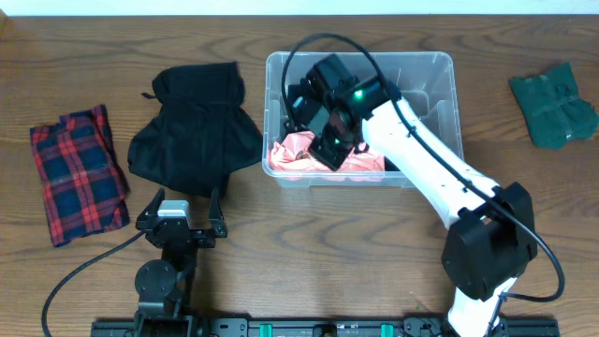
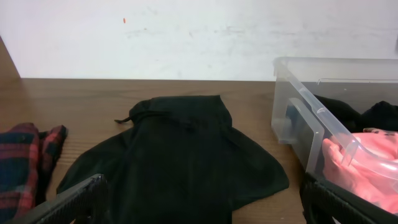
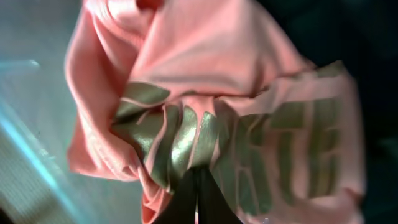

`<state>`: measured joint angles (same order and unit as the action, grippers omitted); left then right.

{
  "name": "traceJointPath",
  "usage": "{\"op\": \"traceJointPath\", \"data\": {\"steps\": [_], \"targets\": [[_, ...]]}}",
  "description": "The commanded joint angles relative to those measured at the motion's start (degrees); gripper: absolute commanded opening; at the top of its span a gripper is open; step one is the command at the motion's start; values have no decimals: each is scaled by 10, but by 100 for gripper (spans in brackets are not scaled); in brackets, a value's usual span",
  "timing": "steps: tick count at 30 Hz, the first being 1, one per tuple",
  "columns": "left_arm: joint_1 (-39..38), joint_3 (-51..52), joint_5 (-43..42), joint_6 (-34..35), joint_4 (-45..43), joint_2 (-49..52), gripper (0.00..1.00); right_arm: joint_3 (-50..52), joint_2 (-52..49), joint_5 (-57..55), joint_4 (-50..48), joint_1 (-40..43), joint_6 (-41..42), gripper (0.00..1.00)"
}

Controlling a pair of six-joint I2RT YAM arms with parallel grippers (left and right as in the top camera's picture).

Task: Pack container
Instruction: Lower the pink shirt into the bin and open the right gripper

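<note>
The clear plastic container (image 1: 440,75) stands at the back centre of the table, also in the left wrist view (image 2: 311,118). A pink garment with grey lettering (image 1: 295,150) lies in its front left part, with dark clothing behind it. My right gripper (image 1: 329,140) reaches into the container and is shut on the pink garment (image 3: 205,81), fingers pinching the cloth (image 3: 198,186). My left gripper (image 1: 182,220) is open and empty near the front edge, just in front of a black garment (image 1: 192,126), which also shows in the left wrist view (image 2: 180,155).
A red and blue plaid cloth (image 1: 75,173) lies at the far left, also in the left wrist view (image 2: 22,162). A folded dark green cloth (image 1: 554,105) lies at the far right. A black cable loops over the container.
</note>
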<state>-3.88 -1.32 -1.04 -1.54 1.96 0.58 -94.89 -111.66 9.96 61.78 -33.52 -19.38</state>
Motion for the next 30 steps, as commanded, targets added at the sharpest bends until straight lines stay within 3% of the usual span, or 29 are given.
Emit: {"op": "traceJointPath", "data": {"steps": [1,12,23,30], "targets": [[-2,11,16,-4,21,-3,98,42,6,23,-19,-6,26,3],[-2,11,16,-3,21,-3,98,112,7,23,-114,-5,31,1],[-2,11,16,-4,21,-3,98,-31,11,19,-50,13,48,2],[-2,11,16,-3,21,-3,98,-22,8,19,-59,25,72,6]]}}
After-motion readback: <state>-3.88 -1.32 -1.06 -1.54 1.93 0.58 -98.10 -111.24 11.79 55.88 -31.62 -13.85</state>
